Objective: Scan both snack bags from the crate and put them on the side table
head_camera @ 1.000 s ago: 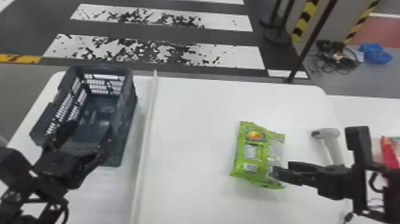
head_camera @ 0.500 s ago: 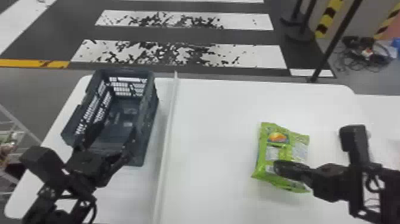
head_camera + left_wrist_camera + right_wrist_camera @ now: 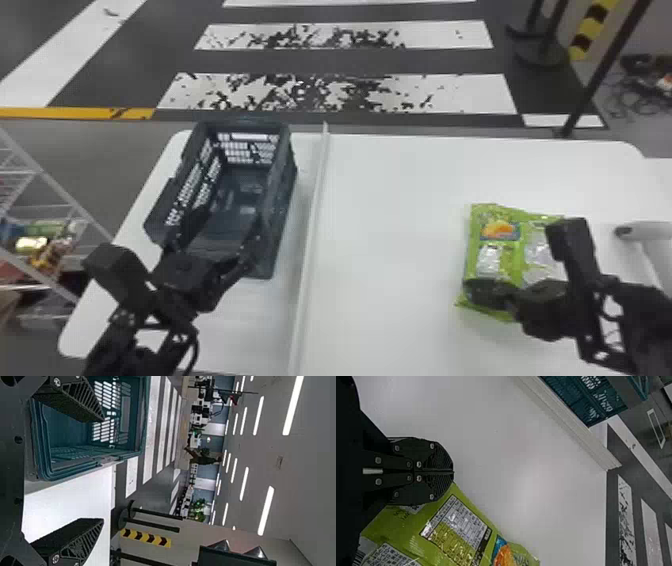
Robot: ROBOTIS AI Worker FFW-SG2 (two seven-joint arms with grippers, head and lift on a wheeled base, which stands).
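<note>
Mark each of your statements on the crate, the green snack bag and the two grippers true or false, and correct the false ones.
1. The crate stands on the table, left of the raised white strip. True.
2. The green snack bag lies inside the crate. False: it lies on the table, right of the strip.
3. The fingers of the left gripper are spread apart. True.
4. The right gripper has its fingers wide apart. False: they are together.
5. The right gripper is nearer to the green snack bag than the left gripper is. True.
</note>
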